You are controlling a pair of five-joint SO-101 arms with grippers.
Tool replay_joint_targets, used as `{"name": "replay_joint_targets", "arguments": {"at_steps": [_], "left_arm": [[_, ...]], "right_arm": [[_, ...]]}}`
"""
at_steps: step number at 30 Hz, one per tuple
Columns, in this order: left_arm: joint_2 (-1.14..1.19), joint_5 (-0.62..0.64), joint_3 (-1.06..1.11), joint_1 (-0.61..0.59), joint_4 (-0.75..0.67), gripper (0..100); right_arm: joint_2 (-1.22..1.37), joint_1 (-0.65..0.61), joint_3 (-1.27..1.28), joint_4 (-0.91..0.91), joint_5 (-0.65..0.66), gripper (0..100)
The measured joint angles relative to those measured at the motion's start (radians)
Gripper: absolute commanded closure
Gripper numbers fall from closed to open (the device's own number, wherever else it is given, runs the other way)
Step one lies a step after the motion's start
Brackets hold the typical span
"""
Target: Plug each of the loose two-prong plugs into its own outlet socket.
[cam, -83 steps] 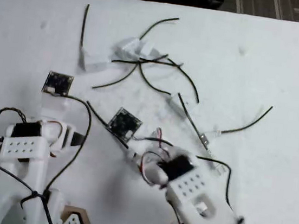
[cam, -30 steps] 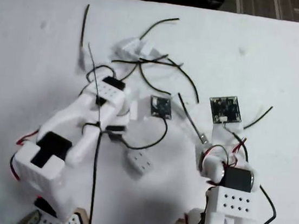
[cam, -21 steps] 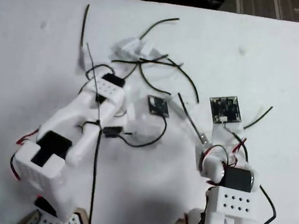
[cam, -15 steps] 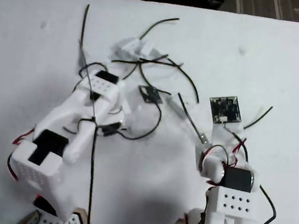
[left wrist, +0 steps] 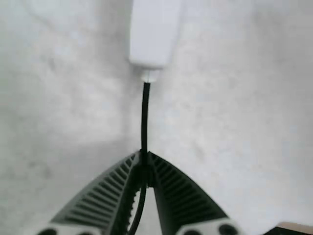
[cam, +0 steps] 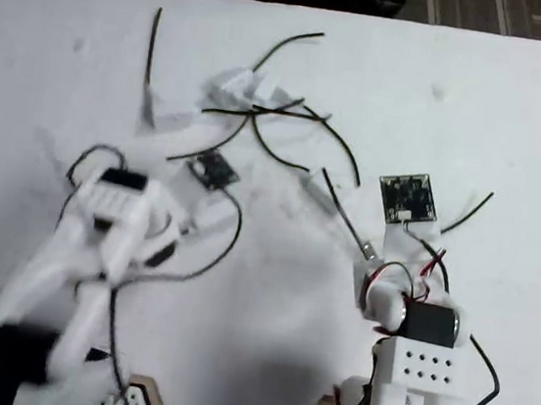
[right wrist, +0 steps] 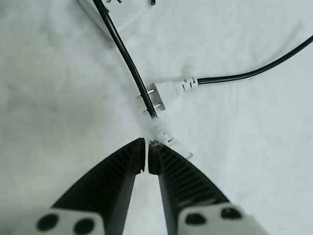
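Observation:
My left gripper is shut on a thin black cord. That cord runs straight to a white outlet body carried along with the gripper. My right gripper is shut with nothing in it, its tips just short of a white two-prong plug. This plug's black cord leads away to the side. A second black cord crosses beside the prongs. In the high view that plug lies just ahead of the right arm. The left arm is at the left.
A tangle of black cords and white outlet pieces lies at the back middle of the table. One white piece with a cord sits to its left. A white outlet body lies beyond the plug.
The left arm has swung left and drawn back from the middle of the table. The right arm, which crossed to the right earlier, has kept still over the last second.

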Motion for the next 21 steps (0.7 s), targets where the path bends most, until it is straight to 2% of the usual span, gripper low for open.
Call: {"name": "replay_joint_targets", "arguments": {"at_steps": [3, 5, 14, 21], "left_arm": [[-0.172, 0.006, 0.115, 0.018, 0.003, 79], [-0.269, 0.014, 0.166, 0.025, 0.003, 73], [-0.574, 0.018, 0.229, -0.021, -0.009, 74], [-0.632, 0.12, 0.275, -0.087, -0.229, 80]], "right_arm": [[0.0, 0.0, 0.0, 0.0, 0.0, 98.0], [0.0, 0.0, 0.0, 0.0, 0.0, 98.0], [0.0, 0.0, 0.0, 0.0, 0.0, 98.0], [0.0, 0.0, 0.0, 0.0, 0.0, 98.0]]}}
